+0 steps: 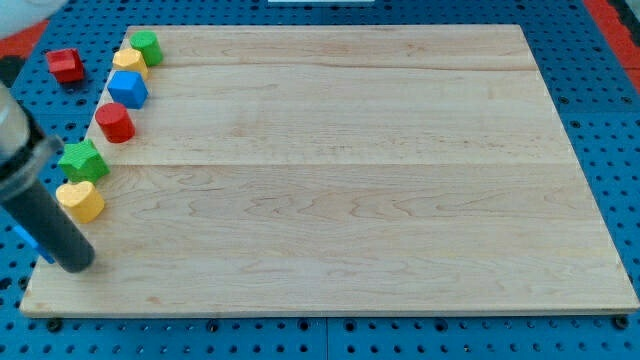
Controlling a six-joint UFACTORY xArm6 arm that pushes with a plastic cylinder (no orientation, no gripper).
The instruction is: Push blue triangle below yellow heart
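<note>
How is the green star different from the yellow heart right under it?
The green star is green with points; the yellow heart is yellow with two rounded lobes. The green star sits nearer the view's top; the yellow heart is lower, closer to my tip. Both are small blocks at the wooden board's left edge, lying flat and very close together.

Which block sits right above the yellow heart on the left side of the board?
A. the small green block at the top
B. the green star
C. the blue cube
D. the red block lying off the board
B: the green star lies just above the yellow heart at the board's left edge, nearly touching it, while the blue cube lies further up the row.
</note>
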